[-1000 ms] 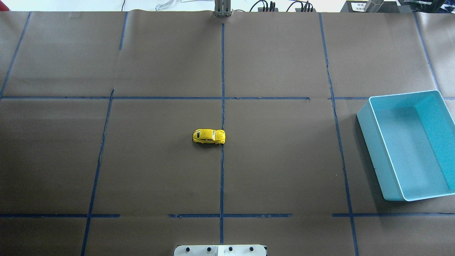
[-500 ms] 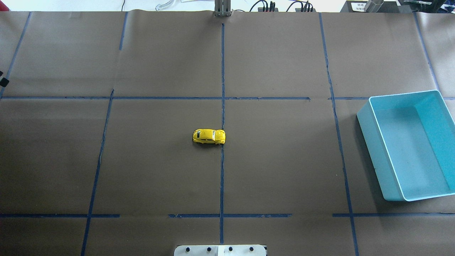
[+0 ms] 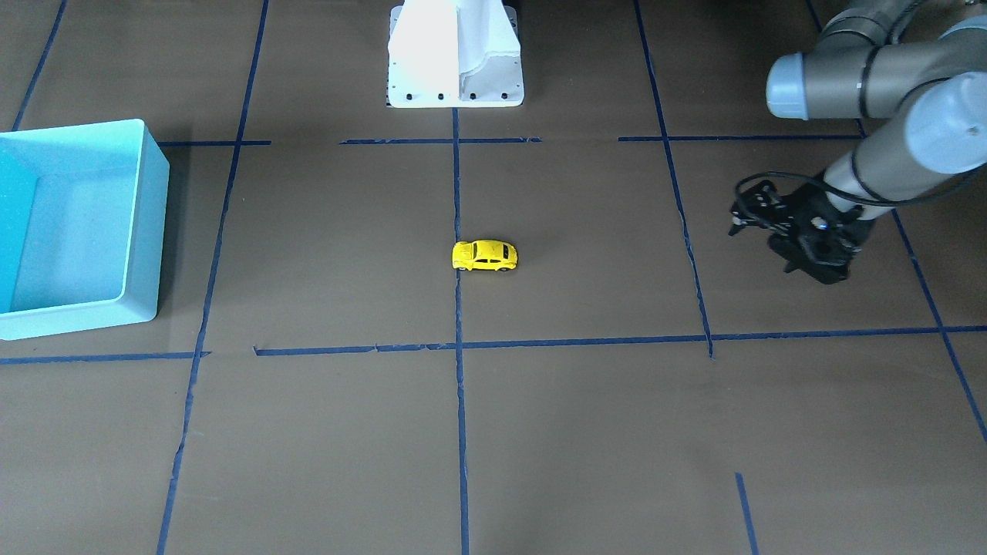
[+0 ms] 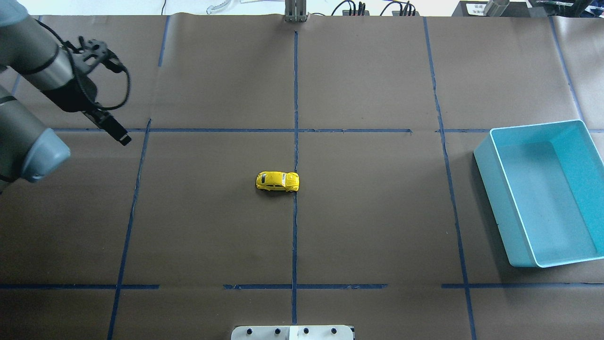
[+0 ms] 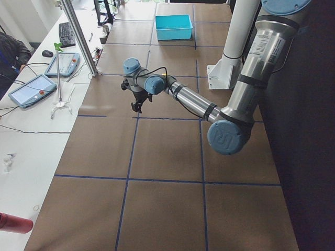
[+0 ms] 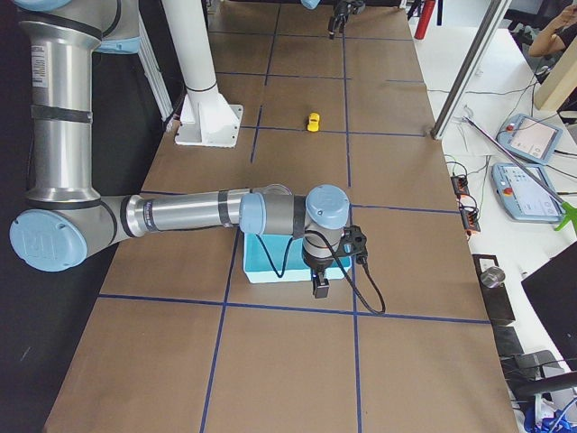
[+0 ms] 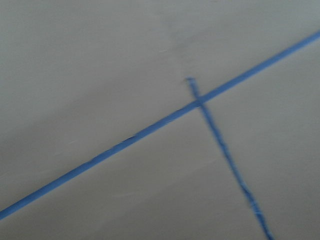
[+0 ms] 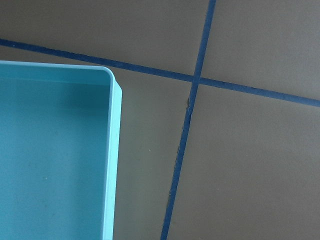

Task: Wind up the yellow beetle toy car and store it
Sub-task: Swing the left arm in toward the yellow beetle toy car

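Observation:
The yellow beetle toy car (image 4: 277, 181) stands on its wheels near the table's middle, beside the centre tape line; it also shows in the front view (image 3: 484, 256) and the right view (image 6: 314, 121). My left gripper (image 4: 123, 138) hangs above the far left of the table, well away from the car, and holds nothing; it also shows in the front view (image 3: 817, 276). It is open. My right gripper (image 6: 317, 290) shows only in the right view, over the edge of the teal bin (image 4: 538, 127). It is open.
The teal bin (image 3: 146, 223) is empty at the table's right end; its corner rim (image 8: 114, 150) fills the right wrist view's lower left. The white robot base (image 3: 455, 62) stands at the near edge. A metal post (image 4: 296, 12) stands at the far edge.
My left arm has come into the overhead view from the left edge. The car and the bin have not moved.

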